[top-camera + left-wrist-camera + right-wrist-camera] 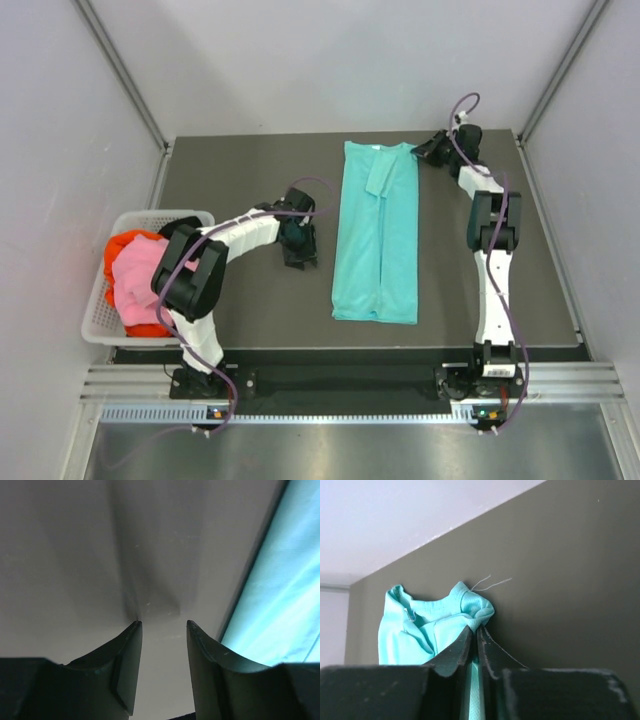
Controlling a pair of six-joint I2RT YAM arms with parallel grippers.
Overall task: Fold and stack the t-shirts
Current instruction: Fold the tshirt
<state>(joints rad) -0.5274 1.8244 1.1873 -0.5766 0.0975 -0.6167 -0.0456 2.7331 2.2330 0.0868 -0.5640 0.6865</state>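
The dark tabletop (250, 170) carries one garment laid out: the teal t-shirt (378, 240), lying right of the middle as a long narrow strip that runs from the far edge toward the near edge, both sides already turned in lengthwise and a sleeve folded over near its far end. At the near left corner sits the white lattice basket (97, 322), holding the pink t-shirt (140, 275) crumpled on top and the red-orange t-shirt (130, 243) bunched beneath and behind it; a black shirt shows at the back right of the basket. The right gripper (475, 630) is at the far right corner of the teal strip, its jaws pressed together on a pinch of the shoulder. The left gripper (162, 627) hangs over bare tabletop just left of the strip's edge, jaws apart with nothing between them. By my reading the work is early – the first shirt has its lengthwise folds but lacks the crosswise fold that would make it a compact packet, nothing is stacked, and at least two shirts wait untouched in the basket.
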